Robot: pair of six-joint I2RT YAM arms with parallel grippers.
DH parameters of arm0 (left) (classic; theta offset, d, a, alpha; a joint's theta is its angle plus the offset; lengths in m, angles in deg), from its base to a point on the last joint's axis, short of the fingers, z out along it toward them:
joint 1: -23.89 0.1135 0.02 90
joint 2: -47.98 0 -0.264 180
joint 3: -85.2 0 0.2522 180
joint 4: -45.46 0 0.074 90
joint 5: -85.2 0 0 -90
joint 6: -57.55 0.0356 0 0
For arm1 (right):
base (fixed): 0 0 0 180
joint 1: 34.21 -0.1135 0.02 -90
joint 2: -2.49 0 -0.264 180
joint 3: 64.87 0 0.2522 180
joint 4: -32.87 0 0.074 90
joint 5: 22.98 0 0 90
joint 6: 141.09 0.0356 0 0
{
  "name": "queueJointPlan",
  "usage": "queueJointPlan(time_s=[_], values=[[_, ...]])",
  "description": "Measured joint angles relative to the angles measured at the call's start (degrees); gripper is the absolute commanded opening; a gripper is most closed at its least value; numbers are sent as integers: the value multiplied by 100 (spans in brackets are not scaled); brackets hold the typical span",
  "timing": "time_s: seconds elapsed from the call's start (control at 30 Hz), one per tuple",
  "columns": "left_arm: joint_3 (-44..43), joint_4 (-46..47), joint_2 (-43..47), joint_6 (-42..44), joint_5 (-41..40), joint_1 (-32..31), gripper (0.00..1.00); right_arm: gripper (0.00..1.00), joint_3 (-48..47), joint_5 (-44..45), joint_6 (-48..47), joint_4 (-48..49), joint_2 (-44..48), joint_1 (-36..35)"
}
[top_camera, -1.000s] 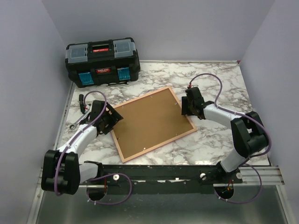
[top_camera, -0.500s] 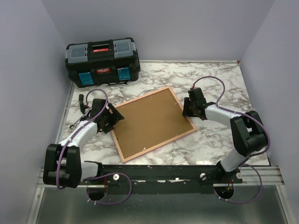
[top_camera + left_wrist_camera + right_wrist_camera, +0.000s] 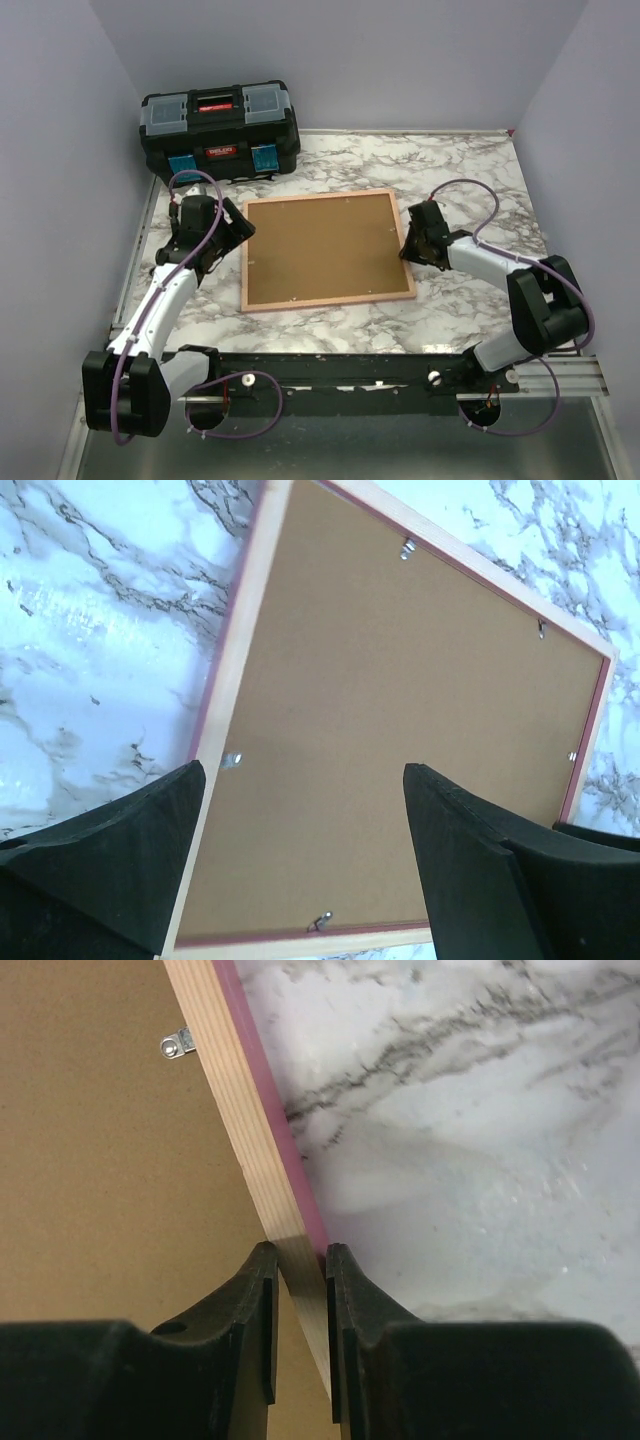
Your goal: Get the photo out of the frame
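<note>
1. Jaws of the right gripper are clenched on the frame, one finger on the inner side of its wooden rail and one on the pink outer side.
2. Jaws of the left gripper are spread wide and grasp nothing; they hang above the frame's 9 o'clock edge.
3. From above, the right gripper grips the frame at its 3 o'clock edge, and the left gripper sits opposite.
4. The frame lies flat, back up, near the middle of the marble table.
5. A brown backing board fills it, held by small metal clips, so the photo is hidden.
6. A black toolbox stands at 11 o'clock from the frame, close to it.
</note>
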Motion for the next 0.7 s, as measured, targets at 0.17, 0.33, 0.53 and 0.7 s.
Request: queueJointPlan(time_s=[0.17, 0.33, 0.53, 0.7], values=[[-140, 22, -28, 68, -57, 0, 83, 8, 446, 44, 337, 46, 426, 26], [-155, 17, -190, 55, -57, 66, 85, 14, 479, -20, 83, 94, 459, 35], [-142, 92, -422, -317, 201, 765, 85, 66, 597, -262, -238, 164, 555, 42], [-223, 166, -903, -417, 227, 1764, 85, 77, 866, -516, -448, 256, 905, 42]])
